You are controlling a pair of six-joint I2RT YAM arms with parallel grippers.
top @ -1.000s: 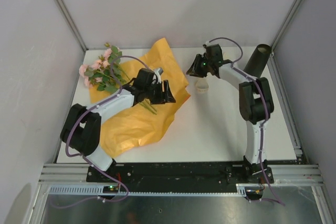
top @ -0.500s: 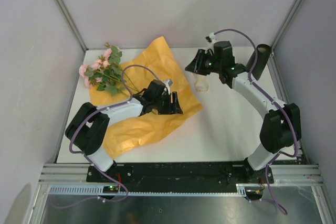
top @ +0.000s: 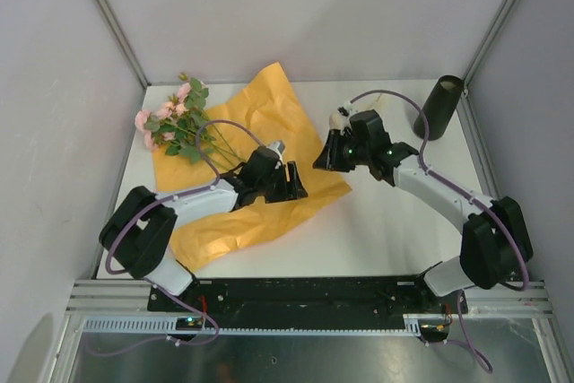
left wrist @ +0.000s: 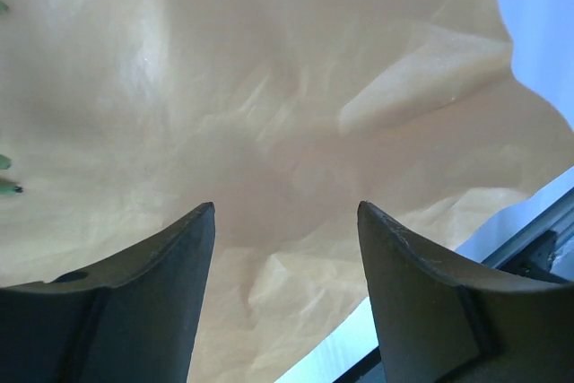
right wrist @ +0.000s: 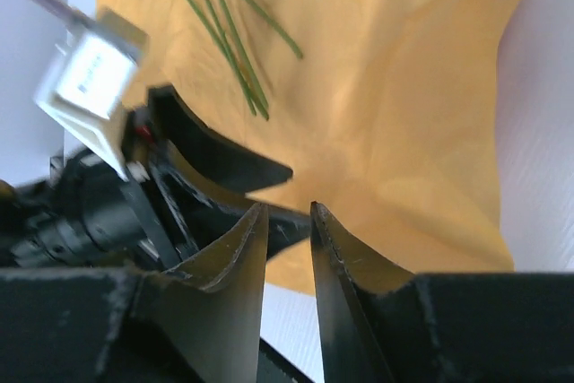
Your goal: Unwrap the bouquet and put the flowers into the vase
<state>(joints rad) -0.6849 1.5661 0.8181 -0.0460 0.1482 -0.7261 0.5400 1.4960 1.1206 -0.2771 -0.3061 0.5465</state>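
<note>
- Hard to read from above: finger gaps of the left gripper (top: 294, 181) and right gripper (top: 323, 159), both dark against their own wrists.
- In the left wrist view, left gripper (left wrist: 285, 208) wide open, nothing between the fingers, poised over the paper (left wrist: 269, 87). Only three green stem tips there, cut off at the frame's left edge.
- In the right wrist view, right gripper (right wrist: 287, 208) at a narrow gap, holding nothing, by the paper's right edge. Close to the left gripper's fingers, contact impossible to judge.
- Blooms out of both wrist views. Only stems (right wrist: 229, 38) and a bit of leaf in the right wrist view, cut off at the top.
- Near-left part of the paper (top: 242, 213) hidden under the left arm (top: 193, 204).
- Flowers (top: 170, 123) lying flat and unwrapped at the far left of the table (top: 377, 230), on the far corner of the open sheet.
- Long axis diagonal: blooms toward the far left corner, stem ends pointing near and right, ending just beside the left gripper.
- Vase (top: 439, 107) standing at the far right corner, well apart from the flowers.
</note>
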